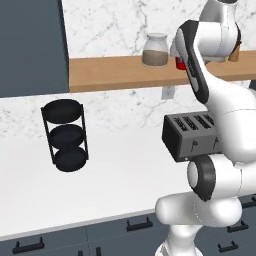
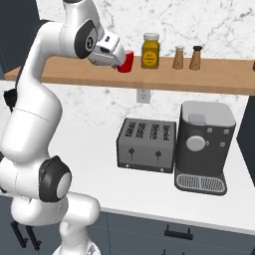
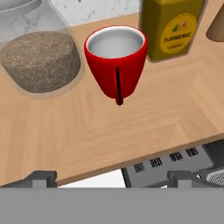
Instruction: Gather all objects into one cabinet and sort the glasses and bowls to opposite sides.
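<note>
From the left base view I note the red mug (image 1: pixel 180 63) on the wooden shelf (image 1: pixel 115 72) behind the arm, from the right base view the gripper (image 2: pixel 121 62) at its near side, and from the hand view fingers (image 3: pixel 40 178) spread wide, mug upright between jar (image 3: pixel 37 52) and turmeric bottle (image 3: pixel 173 28).

Even, bright, rendered light all around my claw (image 2: pixel 121 61); soft faint shadows, no glare, everything sharp, slightly coarse pixels.

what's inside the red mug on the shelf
Nothing visible: the red mug shows a bare pale interior in the hand view. Its near rim hides part of the inside wall.
</note>
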